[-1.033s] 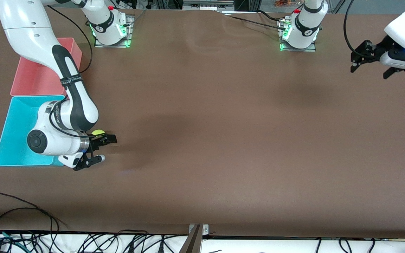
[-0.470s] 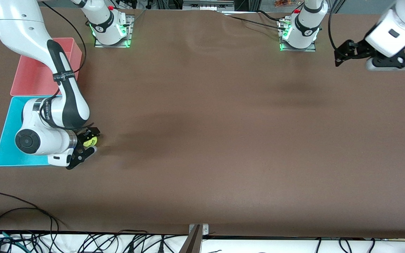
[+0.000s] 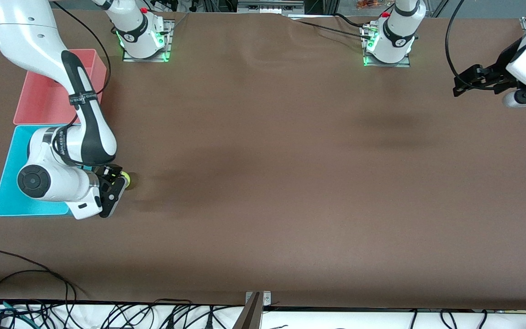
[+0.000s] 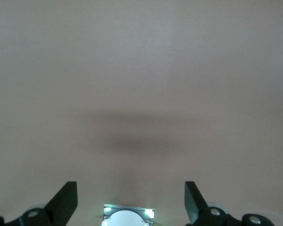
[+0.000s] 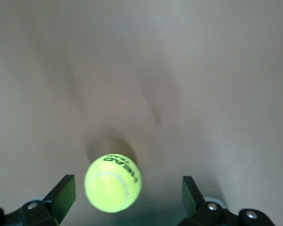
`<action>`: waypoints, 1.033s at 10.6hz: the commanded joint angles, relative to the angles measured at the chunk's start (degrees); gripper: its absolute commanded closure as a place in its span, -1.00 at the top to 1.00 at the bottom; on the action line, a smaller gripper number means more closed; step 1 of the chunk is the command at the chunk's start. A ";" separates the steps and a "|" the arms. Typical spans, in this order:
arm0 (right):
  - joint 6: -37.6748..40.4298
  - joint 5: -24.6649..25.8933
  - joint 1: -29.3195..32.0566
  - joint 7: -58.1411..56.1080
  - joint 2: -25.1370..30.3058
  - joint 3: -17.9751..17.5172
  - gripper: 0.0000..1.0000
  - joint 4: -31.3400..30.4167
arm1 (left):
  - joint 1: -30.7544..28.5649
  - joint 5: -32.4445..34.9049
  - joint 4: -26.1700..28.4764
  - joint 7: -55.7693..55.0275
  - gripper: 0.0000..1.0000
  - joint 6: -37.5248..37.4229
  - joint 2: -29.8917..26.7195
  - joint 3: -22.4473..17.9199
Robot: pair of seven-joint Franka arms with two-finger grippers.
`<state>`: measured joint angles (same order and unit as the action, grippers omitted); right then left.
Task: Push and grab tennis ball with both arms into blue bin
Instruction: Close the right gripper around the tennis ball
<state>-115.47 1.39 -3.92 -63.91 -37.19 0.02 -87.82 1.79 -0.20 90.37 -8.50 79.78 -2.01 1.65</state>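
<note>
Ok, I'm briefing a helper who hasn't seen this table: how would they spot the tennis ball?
Go to the right arm's end of the brown table, where the blue bin sits nearer the front camera than a pink bin. Beside the blue bin, on the table, lies the tennis ball between the open right pincer fingers: small, fuzzy, yellow-green.

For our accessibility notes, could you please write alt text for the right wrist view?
A yellow-green tennis ball sits on the brown table between the right gripper's open fingers, nearer one finger, untouched.
</note>
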 commanded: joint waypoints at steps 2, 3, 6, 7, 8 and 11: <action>-4.76 0.45 0.14 -7.10 0.19 -0.46 1.00 -5.07 | 1.64 -0.23 -2.13 0.15 1.00 -1.56 2.19 -2.88; -5.11 0.45 0.14 -7.10 0.28 -0.46 1.00 -6.21 | 1.38 -0.23 -2.13 0.15 1.00 -1.30 2.63 -2.79; -5.73 0.63 0.14 -8.67 2.38 -1.16 1.00 -9.91 | -0.38 -2.87 -1.86 0.15 1.00 -0.15 2.98 -2.88; -7.56 0.54 0.14 -9.99 2.65 -1.16 1.00 -10.96 | -0.12 -2.70 -2.21 -0.03 1.00 -0.24 2.89 -2.88; -9.32 0.63 0.14 -10.09 2.65 -1.16 1.00 -11.67 | -0.03 -2.78 -3.43 -0.11 1.00 -0.68 3.76 -3.05; -12.06 1.33 0.14 -11.50 2.56 -0.99 1.00 -12.90 | 0.49 -2.78 -3.88 -0.29 1.00 -0.85 3.95 -2.88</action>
<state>-125.54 1.59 -4.06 -73.65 -36.50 -0.77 -97.62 1.81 -1.80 88.93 -8.50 79.96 0.58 -1.07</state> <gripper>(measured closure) 0.000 0.000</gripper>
